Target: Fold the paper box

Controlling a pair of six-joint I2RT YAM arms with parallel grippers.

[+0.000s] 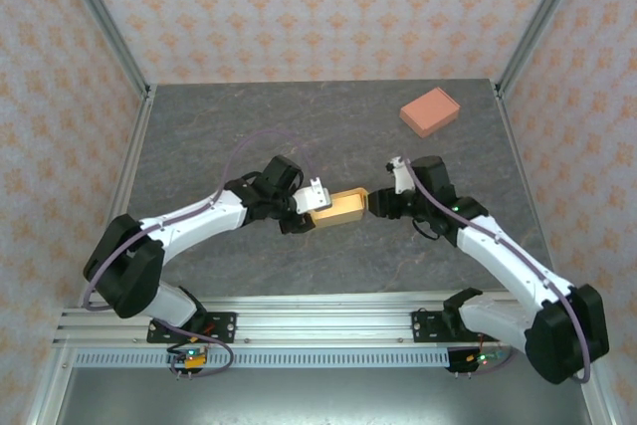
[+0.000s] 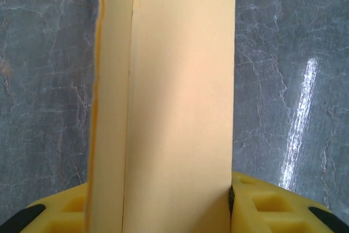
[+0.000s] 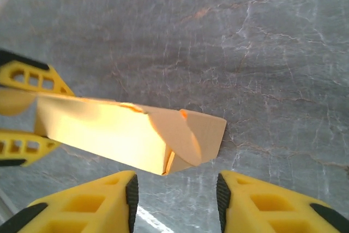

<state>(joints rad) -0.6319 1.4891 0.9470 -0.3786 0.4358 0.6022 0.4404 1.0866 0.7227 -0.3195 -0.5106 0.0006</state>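
Observation:
The paper box (image 1: 338,208) is a tan cardboard sleeve held level just above the grey table, between the two grippers. My left gripper (image 1: 312,210) is shut on its left end; in the left wrist view the box (image 2: 174,107) runs straight out from between the yellow fingers (image 2: 262,205). In the right wrist view the box (image 3: 109,132) shows its right end with flaps partly folded in, and the left gripper (image 3: 27,113) clamps the far end. My right gripper (image 1: 376,204) (image 3: 174,195) is open, its pads just short of that flapped end, with nothing between them.
A salmon-coloured block (image 1: 429,111) lies at the back right of the table. Metal frame posts (image 1: 134,77) and patterned walls close in the sides and back. An aluminium rail (image 1: 328,325) runs along the near edge by the arm bases.

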